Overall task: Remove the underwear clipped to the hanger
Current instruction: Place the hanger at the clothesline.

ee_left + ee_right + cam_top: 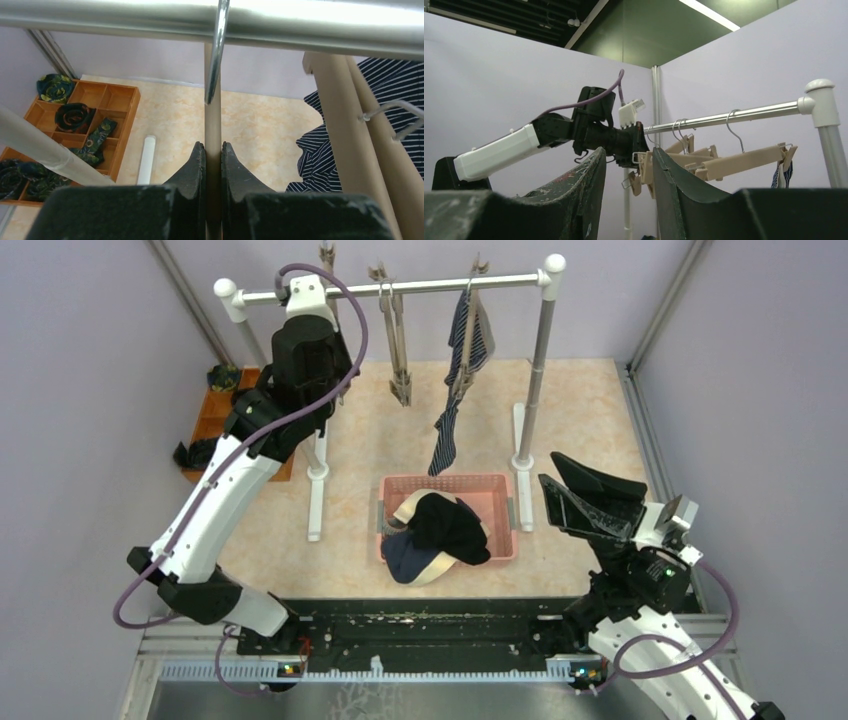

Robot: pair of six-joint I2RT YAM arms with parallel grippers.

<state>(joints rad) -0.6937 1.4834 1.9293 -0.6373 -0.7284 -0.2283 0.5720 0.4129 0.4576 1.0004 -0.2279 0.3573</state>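
Only one pair of the underwear hangs on the rack: the navy boxers with white stripes [478, 332], clipped to a beige hanger [463, 375] near the right end of the metal rail [440, 284]. The cloth droops in a long twisted fold, its lower end hanging above the far edge of the pink basket [500, 483]. In the left wrist view its fine white lines run across dark navy fabric, bunched in soft folds.

The other three pairs lie heaped in the basket on the table. The black pair [450, 525] lies on top in the middle, the plain navy pair [400, 552] sits at the near left corner, and the pale grey-white pair [412, 505] shows at the far left and again under the black one at the near edge.

High at the rail's left end, the left gripper [213, 155] has its jaws pinched tight on the thin beige bar of a bare hanger [213, 125]. The right gripper [548, 467] is also high, to the right of the basket, its jaws partly spread and holding nothing.
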